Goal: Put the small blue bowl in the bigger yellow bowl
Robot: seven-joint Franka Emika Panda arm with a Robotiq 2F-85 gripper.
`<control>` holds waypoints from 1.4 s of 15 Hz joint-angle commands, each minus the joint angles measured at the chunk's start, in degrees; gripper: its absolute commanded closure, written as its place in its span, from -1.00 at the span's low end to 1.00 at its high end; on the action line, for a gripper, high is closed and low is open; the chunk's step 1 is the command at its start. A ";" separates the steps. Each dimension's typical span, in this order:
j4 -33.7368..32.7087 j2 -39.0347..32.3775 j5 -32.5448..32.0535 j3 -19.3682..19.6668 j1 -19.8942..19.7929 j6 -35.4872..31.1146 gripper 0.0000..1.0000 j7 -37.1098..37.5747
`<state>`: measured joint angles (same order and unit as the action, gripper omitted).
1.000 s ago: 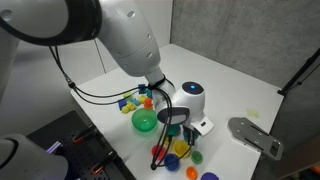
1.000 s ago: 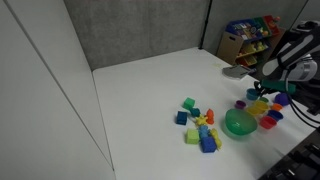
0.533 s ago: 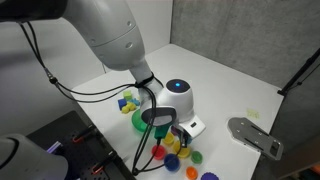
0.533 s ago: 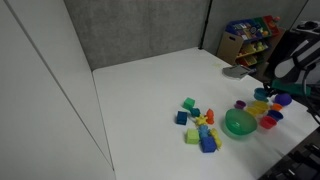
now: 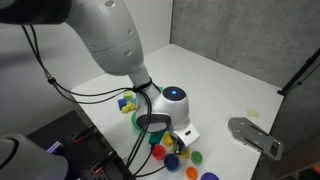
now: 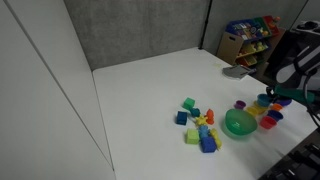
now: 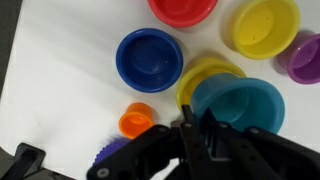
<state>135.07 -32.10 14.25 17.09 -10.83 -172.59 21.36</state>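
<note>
In the wrist view my gripper (image 7: 191, 128) is shut on the near rim of a light blue bowl (image 7: 240, 105). That bowl overlaps a yellow bowl (image 7: 198, 78), mostly hidden beneath it. A second yellow bowl (image 7: 262, 25) lies at the top right; I cannot tell which yellow bowl is bigger. A dark blue bowl (image 7: 150, 58) stands to the left on the white table. In both exterior views the gripper (image 5: 152, 124) (image 6: 284, 92) hangs low over the bowl cluster, and its fingertips show in one of them.
A red bowl (image 7: 183, 8), a purple bowl (image 7: 306, 55) and a small orange cup (image 7: 135, 122) surround the held bowl. A big green bowl (image 6: 240, 122) and a pile of coloured blocks (image 6: 200, 128) lie nearby. The table edge runs close to the cluster.
The arm has swung along the table's edge and risen slightly over the bowl cluster. In one exterior view the wrist now covers most of the green bowl.
</note>
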 commanded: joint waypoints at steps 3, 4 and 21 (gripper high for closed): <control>-0.96 -1.75 2.88 -1.98 -3.36 -1.19 0.92 -0.65; -1.18 -2.09 3.14 -2.24 -3.89 -1.33 0.92 -0.67; -2.90 -1.79 8.91 -14.79 -16.78 -1.40 0.92 -4.56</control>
<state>132.02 -34.74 20.97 4.32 -25.69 -174.23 19.49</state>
